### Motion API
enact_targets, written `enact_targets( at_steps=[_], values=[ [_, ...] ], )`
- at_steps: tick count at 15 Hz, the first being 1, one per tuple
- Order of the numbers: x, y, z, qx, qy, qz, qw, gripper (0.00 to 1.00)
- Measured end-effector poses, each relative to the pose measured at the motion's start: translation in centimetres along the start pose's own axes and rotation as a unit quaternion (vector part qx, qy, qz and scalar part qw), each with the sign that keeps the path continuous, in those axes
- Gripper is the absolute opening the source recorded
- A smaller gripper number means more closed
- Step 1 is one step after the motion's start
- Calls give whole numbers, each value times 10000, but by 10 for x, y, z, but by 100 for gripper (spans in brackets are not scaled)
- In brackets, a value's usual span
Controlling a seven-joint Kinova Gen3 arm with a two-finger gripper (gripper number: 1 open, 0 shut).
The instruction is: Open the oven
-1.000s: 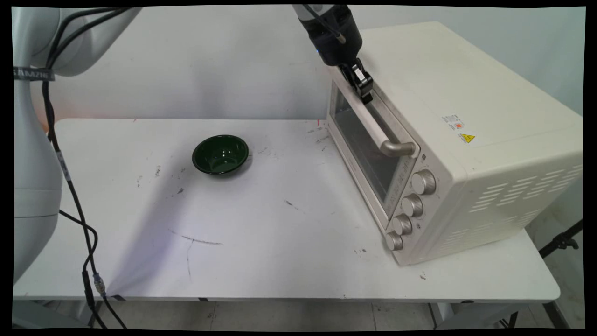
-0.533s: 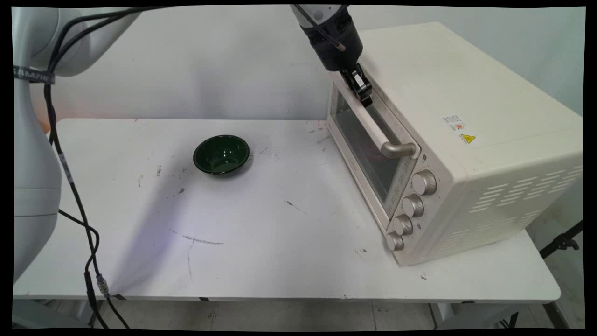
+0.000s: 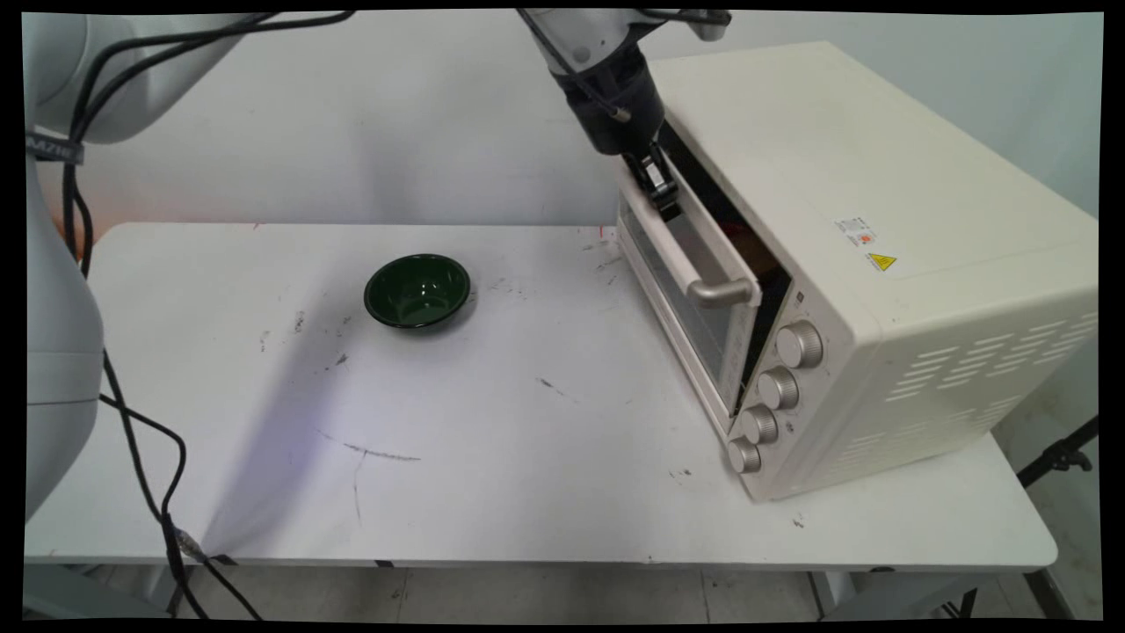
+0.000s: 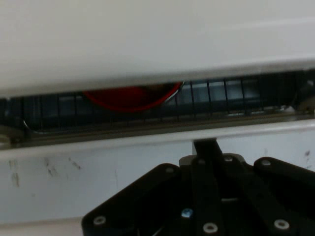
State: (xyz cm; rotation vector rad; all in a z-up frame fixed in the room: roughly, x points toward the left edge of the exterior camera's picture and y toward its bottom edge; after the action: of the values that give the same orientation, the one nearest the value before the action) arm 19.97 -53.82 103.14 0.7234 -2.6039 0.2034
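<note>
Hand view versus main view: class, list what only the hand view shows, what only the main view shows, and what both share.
Only the hand view: through the gap above the door, a wire rack inside the oven.

Only the main view: a dark green bowl on the white table, the oven's four knobs, its warning label, and the door handle.

Both: the cream oven with its door tilted partly open, something red inside it, and the black gripper at the handle.
</note>
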Motion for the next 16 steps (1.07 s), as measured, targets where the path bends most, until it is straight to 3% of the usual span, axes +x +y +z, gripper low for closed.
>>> enact_targets(
  at_steps=[6, 16],
  values=[
    [-20, 7, -8, 74, 5, 191, 9998, 0],
    [-74, 11, -33, 302, 439, 45, 9986, 0]
  ],
)
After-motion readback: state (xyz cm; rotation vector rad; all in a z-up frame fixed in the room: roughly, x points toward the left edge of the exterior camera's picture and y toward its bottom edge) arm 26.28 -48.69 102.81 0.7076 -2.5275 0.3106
